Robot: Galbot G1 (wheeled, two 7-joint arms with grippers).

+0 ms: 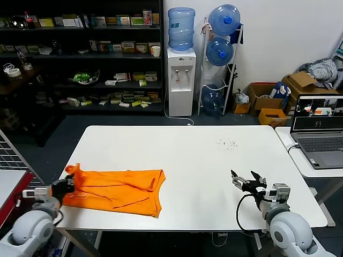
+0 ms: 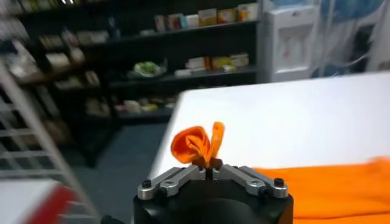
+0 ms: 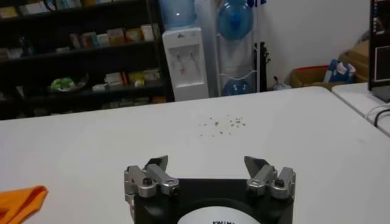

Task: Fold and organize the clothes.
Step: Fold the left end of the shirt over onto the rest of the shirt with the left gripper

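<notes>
The orange T-shirt (image 1: 119, 191) lies folded and bunched on the front left part of the white table (image 1: 187, 155). My left gripper (image 1: 68, 184) is shut on the shirt's left edge; in the left wrist view a pinch of orange fabric (image 2: 196, 145) sticks up from between its closed jaws (image 2: 208, 168). My right gripper (image 1: 245, 179) is open and empty above the table's front right area, well apart from the shirt. In the right wrist view its fingers (image 3: 206, 167) stand wide apart, and a corner of the shirt (image 3: 21, 202) shows far off.
A laptop (image 1: 319, 131) sits on a side table at the right. Small dark crumbs (image 1: 228, 143) lie on the table's far right part. Shelves, a water dispenser (image 1: 179, 80) and boxes stand behind. A wire rack (image 1: 13, 155) is at the left.
</notes>
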